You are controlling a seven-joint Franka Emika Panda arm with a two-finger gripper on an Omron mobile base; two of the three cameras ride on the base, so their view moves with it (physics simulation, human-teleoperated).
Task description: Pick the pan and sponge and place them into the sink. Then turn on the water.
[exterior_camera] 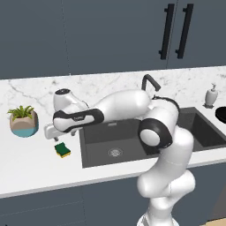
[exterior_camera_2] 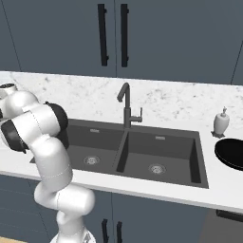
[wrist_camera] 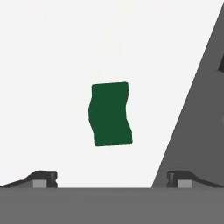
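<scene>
Nothing's in the sink [exterior_camera: 132, 132] yet: sponge [exterior_camera: 62, 150] sits lower left on the counter [exterior_camera: 35, 159] beside the basin, end effector [wrist_camera: 112, 178] hovering above it, jaws wide apart and empty. Pan [exterior_camera_2: 230, 153] waits at right edge (faucet [exterior_camera_2: 125, 107] dry).

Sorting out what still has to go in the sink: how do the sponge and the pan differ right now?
The sponge is a small yellow block with a green top; the pan is a far larger, round, black thing. The sponge lies on the counter just left of the sink, below the open gripper; the pan sits on the counter right of the sink, near the soap dispenser. Both are outside the sink.
</scene>
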